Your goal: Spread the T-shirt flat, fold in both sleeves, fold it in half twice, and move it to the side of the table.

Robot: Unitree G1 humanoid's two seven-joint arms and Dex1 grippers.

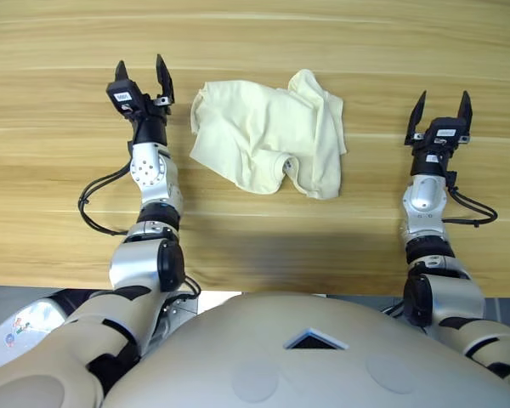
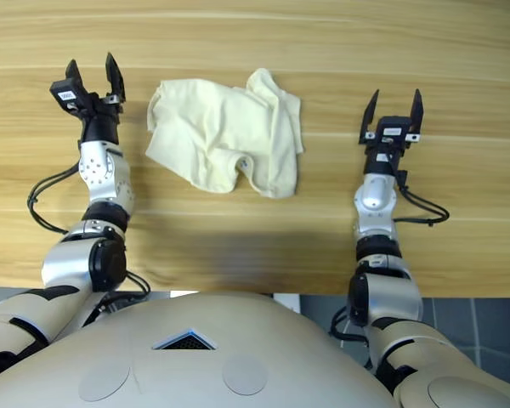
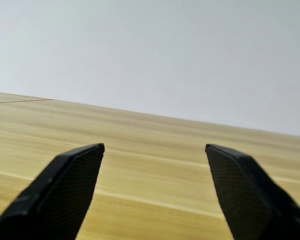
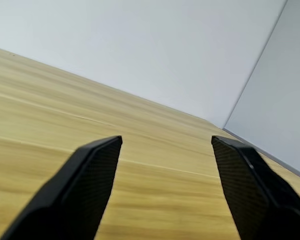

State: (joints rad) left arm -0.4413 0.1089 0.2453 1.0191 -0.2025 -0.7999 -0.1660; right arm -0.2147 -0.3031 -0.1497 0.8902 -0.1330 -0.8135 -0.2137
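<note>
Left gripper (image 1: pixel 140 65), fingers spread and empty, sits just beside the T-shirt (image 1: pixel 263 136); right gripper (image 1: pixel 444 95), likewise spread and empty, stands farther off on the opposite side; T-shirt lies crumpled on the table (image 1: pixel 68 34); apparently nothing is done yet; spreading, sleeve folds, both halvings and moving remain.
</note>
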